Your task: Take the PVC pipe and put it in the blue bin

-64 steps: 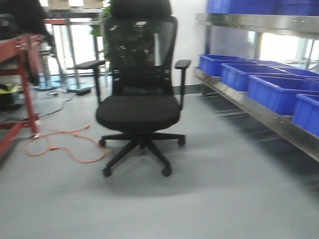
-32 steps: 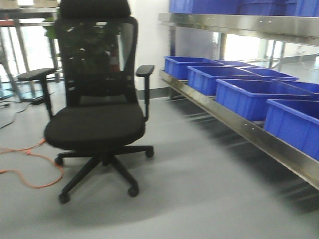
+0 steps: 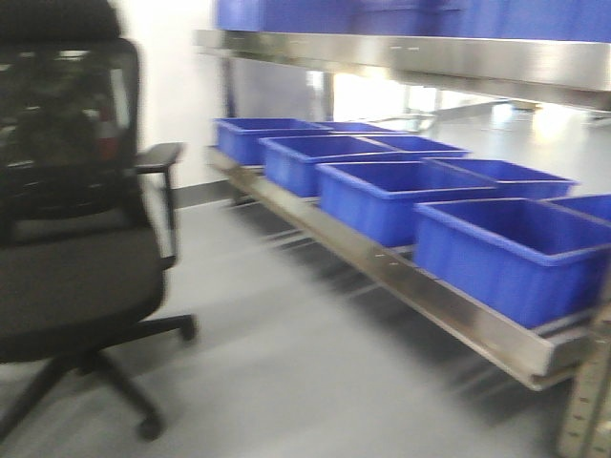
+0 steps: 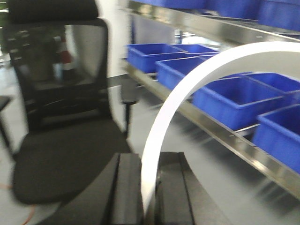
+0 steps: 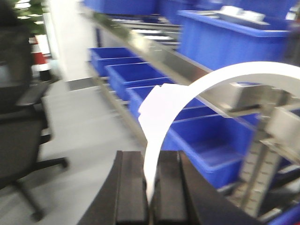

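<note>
My left gripper [image 4: 149, 190] and right gripper [image 5: 151, 187] are each closed on a curved white PVC pipe [image 4: 187, 79], pinched low so the arc likely clears the blue plastic bins [image 3: 482, 253] nearby.

Grey floor [image 3: 315, 382], black office chair [image 3: 67, 277] (blurred), steel shelving [image 3: 430, 298]

Open floor [image 3: 296, 372] between chair [image 3: 67, 277] and bins [image 3: 496, 253]

bins [image 3: 482, 258]: we see glossy blue plastic
shelf [image 3: 449, 310]: brushed metal
chair seat [image 3: 67, 286]: black cloth
white band [image 4: 152, 140]: smooth, matt
</note>
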